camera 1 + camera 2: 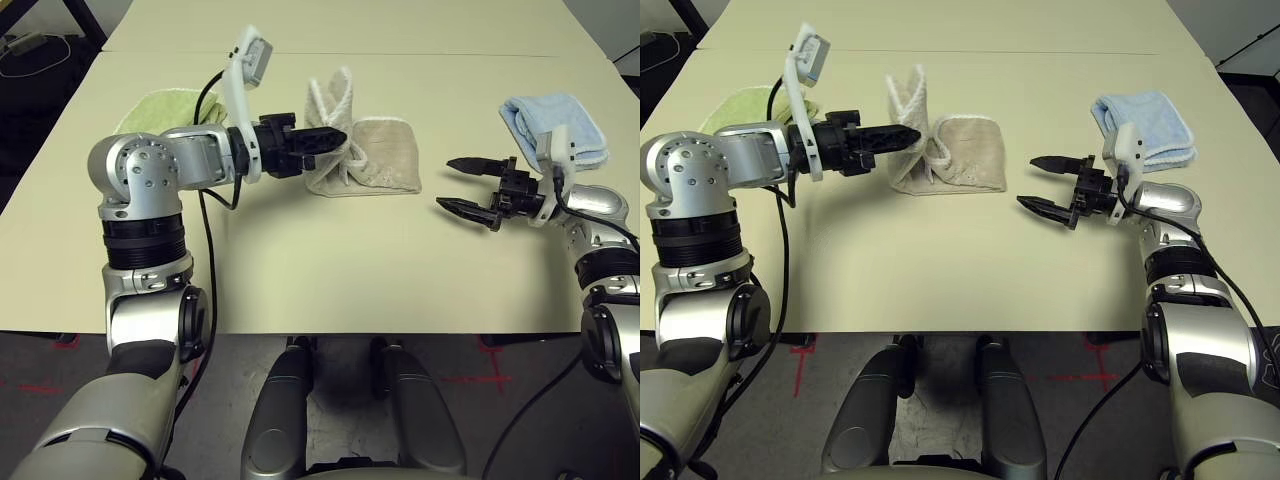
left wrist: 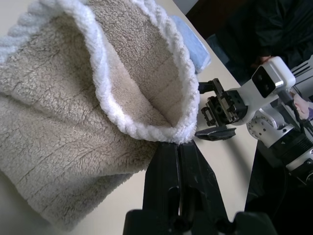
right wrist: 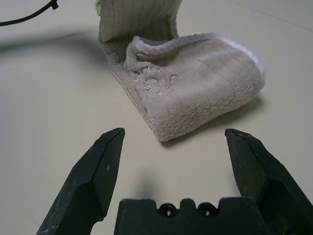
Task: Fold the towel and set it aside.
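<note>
so far the fold looks partly made: the towel [image 1: 375, 155], beige terry with white edging, lies near the middle of the desk [image 1: 300, 270] already doubled over on its right portion, while its left edge stands lifted off the surface, pinched between the pressed-together fingers of the left gripper [image 1: 337, 138]. in the left wrist view the white-trimmed hem curls up and over right at the tips of those fingers, so the raised flap is held, not lying flat. the right gripper [image 1: 465, 185] hangs just to the right of the towel, apart from it, its fingers spread wide and holding nothing; in the right wrist view the folded bulk sits ahead of and between the open tips, untouched. judging by this, at least one more fold is left, the lifted flap needs laying over the rest, and setting the bundle aside is not yet done. counting: one beige towel, one light green towel [image 1: 165, 108] folded at the far left behind the left arm, one light blue towel [image 1: 555, 125] folded at the far right behind the right gripper, so three cloths in all; two grippers; one desk.
</note>
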